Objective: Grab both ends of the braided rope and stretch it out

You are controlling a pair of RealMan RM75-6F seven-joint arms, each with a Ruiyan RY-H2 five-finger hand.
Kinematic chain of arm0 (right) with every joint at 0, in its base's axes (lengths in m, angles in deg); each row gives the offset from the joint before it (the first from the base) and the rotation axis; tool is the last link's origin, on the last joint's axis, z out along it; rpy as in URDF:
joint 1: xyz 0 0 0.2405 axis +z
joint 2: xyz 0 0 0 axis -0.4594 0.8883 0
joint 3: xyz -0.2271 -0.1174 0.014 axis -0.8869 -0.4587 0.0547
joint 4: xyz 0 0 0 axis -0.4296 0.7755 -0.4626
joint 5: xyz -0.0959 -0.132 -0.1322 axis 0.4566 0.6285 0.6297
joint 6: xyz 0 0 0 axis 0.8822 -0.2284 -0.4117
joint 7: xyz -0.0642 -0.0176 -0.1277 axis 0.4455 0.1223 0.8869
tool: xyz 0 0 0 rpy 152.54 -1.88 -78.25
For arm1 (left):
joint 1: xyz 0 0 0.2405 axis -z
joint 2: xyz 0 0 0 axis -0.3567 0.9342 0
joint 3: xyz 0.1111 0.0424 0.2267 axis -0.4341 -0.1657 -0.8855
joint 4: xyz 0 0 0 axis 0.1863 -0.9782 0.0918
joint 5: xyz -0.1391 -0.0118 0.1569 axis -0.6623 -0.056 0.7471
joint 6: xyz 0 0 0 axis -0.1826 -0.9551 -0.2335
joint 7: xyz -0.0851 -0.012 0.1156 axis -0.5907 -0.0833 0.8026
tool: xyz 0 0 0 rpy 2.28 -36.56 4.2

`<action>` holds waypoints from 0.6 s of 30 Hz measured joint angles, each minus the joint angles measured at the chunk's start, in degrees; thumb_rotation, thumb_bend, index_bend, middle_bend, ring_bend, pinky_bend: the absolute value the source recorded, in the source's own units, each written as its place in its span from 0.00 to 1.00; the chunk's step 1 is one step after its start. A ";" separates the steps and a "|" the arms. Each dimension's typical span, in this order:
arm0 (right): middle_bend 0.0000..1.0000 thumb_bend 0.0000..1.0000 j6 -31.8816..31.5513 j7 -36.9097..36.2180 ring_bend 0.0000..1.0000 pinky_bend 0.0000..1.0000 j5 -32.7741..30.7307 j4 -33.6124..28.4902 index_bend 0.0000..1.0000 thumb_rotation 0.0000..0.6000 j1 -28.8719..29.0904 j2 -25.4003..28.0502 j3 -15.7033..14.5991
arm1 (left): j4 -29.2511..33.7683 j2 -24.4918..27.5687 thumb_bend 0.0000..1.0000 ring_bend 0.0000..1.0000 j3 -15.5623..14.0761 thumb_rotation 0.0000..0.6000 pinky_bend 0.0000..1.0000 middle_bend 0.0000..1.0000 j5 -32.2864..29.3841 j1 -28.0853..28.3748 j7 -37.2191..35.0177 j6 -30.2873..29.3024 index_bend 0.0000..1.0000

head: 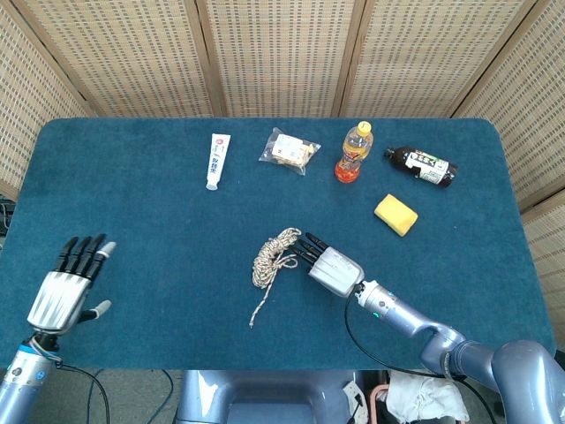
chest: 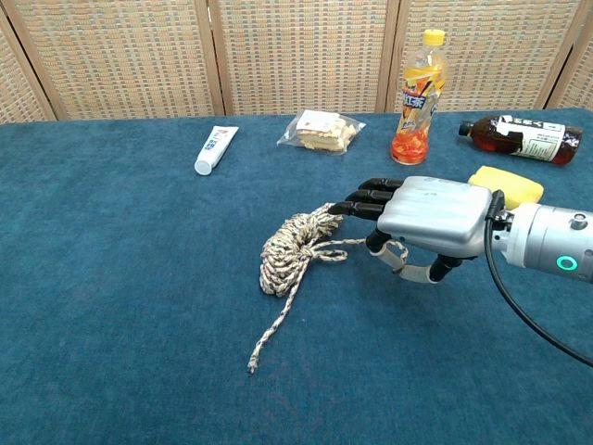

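The braided rope lies as a small coiled bundle mid-table, with one loose tail trailing toward the front edge. My right hand hovers just right of the bundle, palm down, with its fingers stretched out over the coil's right edge. A second strand runs from the bundle under the palm to the thumb. Whether the thumb pins it is hidden. My left hand is raised at the front left, fingers spread and empty, far from the rope. It does not show in the chest view.
Along the back stand a toothpaste tube, a snack packet, an upright orange drink bottle and a dark bottle on its side. A yellow sponge lies behind my right hand. Blue cloth covers the table.
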 measured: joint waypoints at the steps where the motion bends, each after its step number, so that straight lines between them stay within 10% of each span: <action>1: 0.00 0.45 -0.05 0.26 0.00 0.00 -0.06 -0.30 0.64 1.00 0.02 0.11 0.07 | -0.96 -0.25 0.01 0.00 -0.38 1.00 0.00 0.00 2.34 0.83 -0.28 0.03 0.10; 8: 0.00 0.45 0.42 1.86 0.00 0.00 -0.80 -1.92 0.64 1.00 0.11 0.57 0.41 | -14.40 -5.04 0.04 0.00 -2.92 1.00 0.00 0.00 20.91 11.72 -6.64 -0.05 0.19; 18: 0.00 0.45 1.53 2.83 0.00 0.00 -1.48 -2.50 0.64 1.00 0.50 0.35 0.62 | -24.72 -13.14 0.13 0.00 -4.31 1.00 0.00 0.00 27.99 22.79 -12.42 1.80 0.28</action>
